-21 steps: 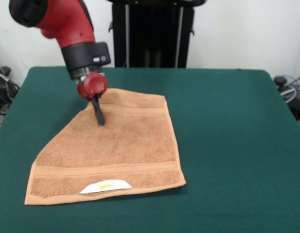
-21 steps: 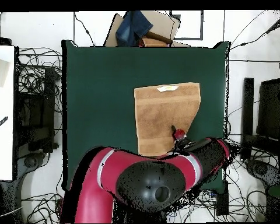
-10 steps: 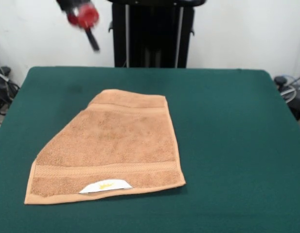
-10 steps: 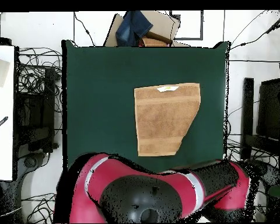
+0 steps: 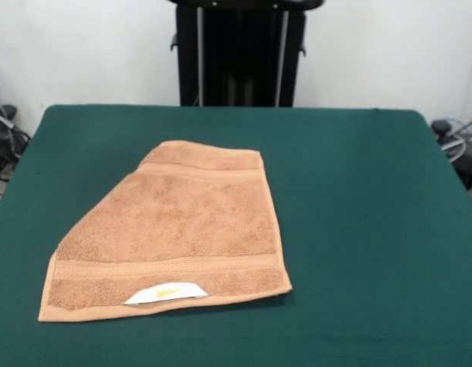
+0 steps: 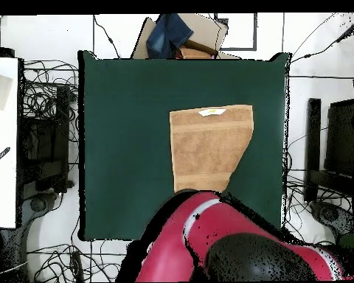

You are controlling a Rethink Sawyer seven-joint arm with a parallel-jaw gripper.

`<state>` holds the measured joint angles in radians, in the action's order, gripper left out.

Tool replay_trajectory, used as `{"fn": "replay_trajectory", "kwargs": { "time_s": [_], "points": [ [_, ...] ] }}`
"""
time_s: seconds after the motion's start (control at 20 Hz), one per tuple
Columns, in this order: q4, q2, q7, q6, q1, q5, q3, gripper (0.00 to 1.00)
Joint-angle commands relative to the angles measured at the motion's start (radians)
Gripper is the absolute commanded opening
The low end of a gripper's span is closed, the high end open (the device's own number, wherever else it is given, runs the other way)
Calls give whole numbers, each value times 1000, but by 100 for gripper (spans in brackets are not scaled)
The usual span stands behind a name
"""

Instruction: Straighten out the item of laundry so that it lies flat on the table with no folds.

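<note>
Towel (image 5: 178, 229) on green table (image 5: 358, 199), one corner folded under; unfold it next; gripper out of sight.

The table (image 5: 373, 229), covered in dark green cloth, fills most of the front view; on it, left of centre, lies one light orange-tan towel (image 5: 174, 229); its upper left corner is folded in along a diagonal edge; a white label sits at its lower hem.
</note>
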<state>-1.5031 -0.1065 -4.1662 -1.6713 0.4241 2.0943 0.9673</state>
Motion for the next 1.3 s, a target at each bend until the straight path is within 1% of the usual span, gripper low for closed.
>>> {"fn": "replay_trajectory", "kwargs": {
  "time_s": [0.05,0.25,0.3,0.55,0.7,1.1,1.3],
  "points": [
    [210,106,-134,-143,43,144,-94,0],
    [267,134,-181,-250,60,140,-166,0],
    [278,140,-176,-259,63,137,-177,0],
    [330,186,-183,-346,73,119,-202,0],
    [335,208,-170,-380,73,112,-199,0],
    [351,267,-105,-401,82,95,-209,0],
    [354,282,-86,-383,90,74,-215,0]
  ]
}}
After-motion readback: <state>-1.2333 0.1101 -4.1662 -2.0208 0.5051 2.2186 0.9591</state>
